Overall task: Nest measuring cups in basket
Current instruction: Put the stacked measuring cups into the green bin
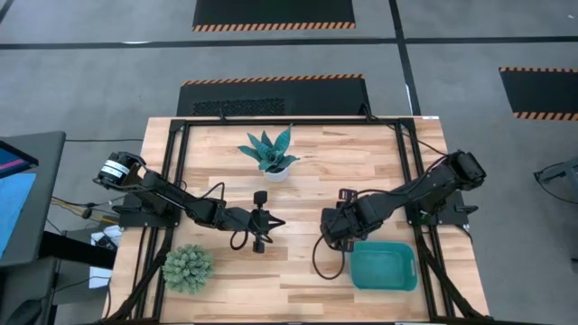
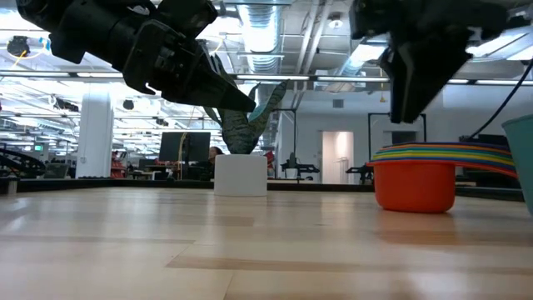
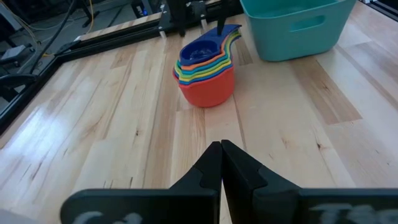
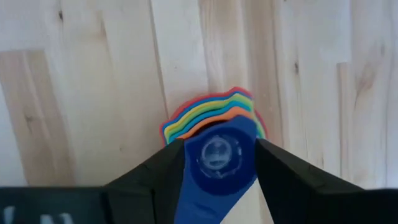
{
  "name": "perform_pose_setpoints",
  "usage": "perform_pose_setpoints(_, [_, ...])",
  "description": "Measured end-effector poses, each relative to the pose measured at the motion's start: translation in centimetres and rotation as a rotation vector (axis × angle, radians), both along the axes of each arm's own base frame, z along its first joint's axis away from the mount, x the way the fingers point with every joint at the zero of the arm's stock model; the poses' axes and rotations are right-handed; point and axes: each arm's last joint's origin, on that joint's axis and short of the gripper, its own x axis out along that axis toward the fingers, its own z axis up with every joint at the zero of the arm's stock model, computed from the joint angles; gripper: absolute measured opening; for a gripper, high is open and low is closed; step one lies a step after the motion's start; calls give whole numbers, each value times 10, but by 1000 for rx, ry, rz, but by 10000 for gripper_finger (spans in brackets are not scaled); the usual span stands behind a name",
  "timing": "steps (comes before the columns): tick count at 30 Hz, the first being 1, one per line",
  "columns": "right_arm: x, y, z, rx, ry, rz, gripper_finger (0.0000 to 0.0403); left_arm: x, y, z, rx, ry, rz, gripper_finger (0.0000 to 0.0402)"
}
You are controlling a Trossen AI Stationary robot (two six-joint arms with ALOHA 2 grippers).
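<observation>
Two arms: both low over the table (image 1: 298, 176)
Left gripper (image 3: 221, 163): fingers pressed together, holding nothing, pointed at the cups from a ways off
Cups (image 3: 205, 71): nested in one stack, red outermost, blue on top, sitting on the wood just beside the basket (image 3: 292, 25), not inside
Right gripper (image 4: 217, 158): right above the stack, fingers spread either side of the blue cup

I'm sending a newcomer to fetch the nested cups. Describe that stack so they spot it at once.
Start at the teal basket near the table's front right corner. Just beside it, on the bare wood and not inside it, stands the stack of measuring cups, with the right gripper open directly above. It is the only rainbow-layered thing: red cup outermost, dark blue on top, unlike the two potted plants.
</observation>
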Motion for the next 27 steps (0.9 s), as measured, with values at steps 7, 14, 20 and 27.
perform_pose_setpoints(7, [1,-8,34,-17,45,-27,203,0,1,0,10,2,21,0])
perform_pose_setpoints(14, [-13,-18,53,-69,187,-105,178,0,1,0,11,3,22,0])
perform_pose_setpoints(20, [-26,-18,54,-109,293,-146,159,-1,1,-1,23,9,40,0])
perform_pose_setpoints(27, [-41,0,64,-139,229,-115,137,-1,2,-1,28,11,50,0])
